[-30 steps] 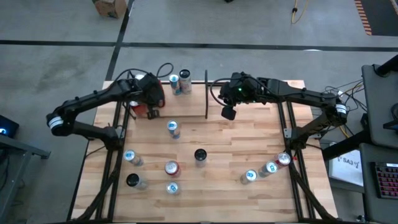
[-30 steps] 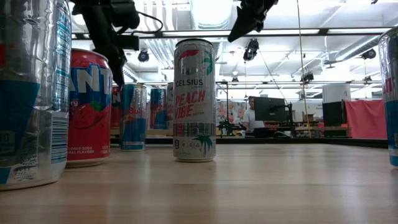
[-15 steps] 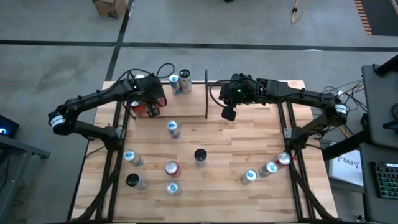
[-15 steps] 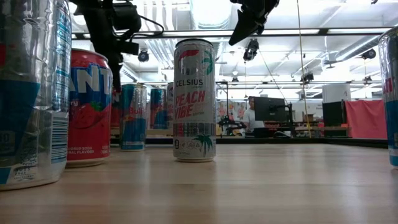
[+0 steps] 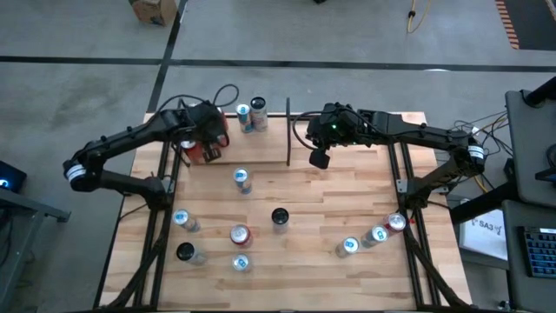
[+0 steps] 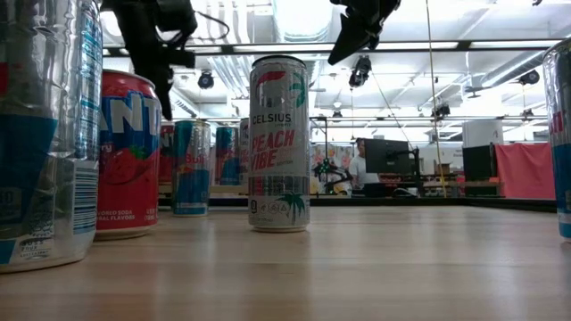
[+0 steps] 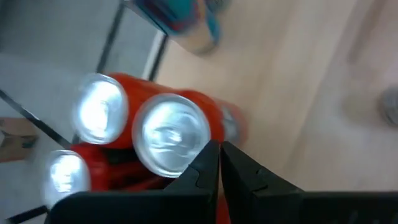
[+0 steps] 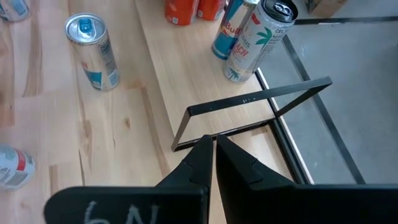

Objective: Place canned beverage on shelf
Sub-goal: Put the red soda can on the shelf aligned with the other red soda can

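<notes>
Orange cans (image 7: 168, 134) just under left gripper (image 7: 219, 148) (fingers together) — on shelf (image 5: 228, 156).

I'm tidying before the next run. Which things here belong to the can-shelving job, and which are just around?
Job: shelf; red cans and two tall cans on it; loose cans; left gripper, right gripper, both shut.
Around: cardboard box; keyboard.

Two arms (image 5: 130, 139), one shelf (image 5: 288, 130), nine cans (image 5: 241, 178) loose on the table (image 5: 330, 200), six shelved.

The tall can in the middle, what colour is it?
Silver can with pink letters; low view.
</notes>
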Action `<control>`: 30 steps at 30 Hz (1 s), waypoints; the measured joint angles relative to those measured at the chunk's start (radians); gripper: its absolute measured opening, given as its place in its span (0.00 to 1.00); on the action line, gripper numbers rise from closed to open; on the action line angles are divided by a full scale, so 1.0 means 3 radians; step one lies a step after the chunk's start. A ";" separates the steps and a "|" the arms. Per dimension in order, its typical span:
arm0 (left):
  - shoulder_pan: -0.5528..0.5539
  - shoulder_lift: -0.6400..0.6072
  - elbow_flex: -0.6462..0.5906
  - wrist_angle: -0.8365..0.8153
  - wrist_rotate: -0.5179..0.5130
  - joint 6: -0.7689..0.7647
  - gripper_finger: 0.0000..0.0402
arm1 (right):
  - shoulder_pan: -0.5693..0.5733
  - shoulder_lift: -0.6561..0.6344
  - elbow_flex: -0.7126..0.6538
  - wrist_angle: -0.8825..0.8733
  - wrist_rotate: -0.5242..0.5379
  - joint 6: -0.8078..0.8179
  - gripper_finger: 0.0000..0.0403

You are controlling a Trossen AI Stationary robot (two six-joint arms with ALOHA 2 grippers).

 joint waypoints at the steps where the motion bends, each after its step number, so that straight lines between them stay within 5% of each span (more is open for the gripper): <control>1: 0.0009 -0.0007 0.0051 0.0003 -0.0018 0.0000 0.00 | 0.0000 0.0000 0.0000 0.0002 0.0000 0.0000 0.02; 8: 0.0213 0.0039 0.0235 0.0006 -0.0004 0.0420 0.00 | 0.0000 0.0000 0.0000 0.0002 0.0000 0.0051 0.02; 15: 0.0436 0.0118 0.0165 0.0001 0.0494 0.0650 0.00 | 0.0000 0.0000 0.0000 0.0000 0.0000 0.0084 0.02; 30: 0.0441 0.0150 0.0161 -0.0150 0.0362 0.0598 0.00 | 0.0000 0.0000 0.0000 0.0000 0.0000 0.0083 0.02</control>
